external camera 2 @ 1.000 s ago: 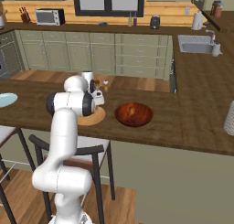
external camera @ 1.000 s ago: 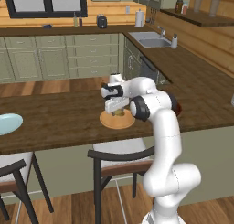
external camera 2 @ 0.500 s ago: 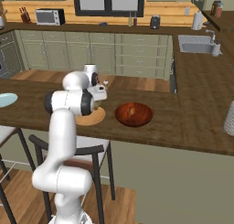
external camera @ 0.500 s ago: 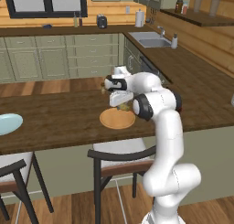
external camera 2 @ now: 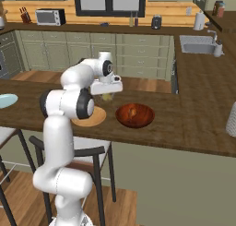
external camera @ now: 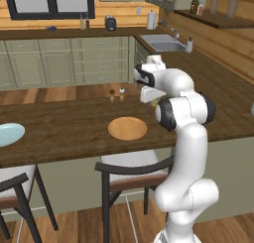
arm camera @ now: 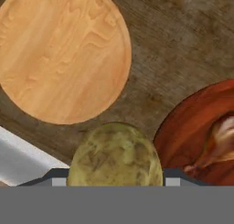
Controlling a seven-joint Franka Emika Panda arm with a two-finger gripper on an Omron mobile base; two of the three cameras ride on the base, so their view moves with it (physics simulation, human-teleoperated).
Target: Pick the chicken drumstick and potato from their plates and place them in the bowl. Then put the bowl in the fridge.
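Light blue plate [external camera: 9,134] sits at the far left of the counter [external camera: 64,128], near its front edge. Tan wooden plate [external camera: 127,128] lies further right, now bare; a second ago the gripper was down over it, with the potato there. Since then the arm has lifted and swung right, and the gripper [external camera 2: 107,92] now hangs above the counter between the tan plate [external camera 2: 90,116] and the bowl [external camera 2: 134,115].

Potato [arm camera: 115,157] is clamped between the two fingers, raised off the wood; in the hand view it fills the space between the tips, with the tan plate [arm camera: 61,54] up-left of it and the rim of the bowl [arm camera: 183,141] to its right. From the right base view the potato [external camera 2: 107,96] shows as a pale lump just under the hand.

Bowl stands on the counter right of the tan plate, unmoved. Chicken drumstick [arm camera: 218,143] already lies inside it, bone end toward the potato.
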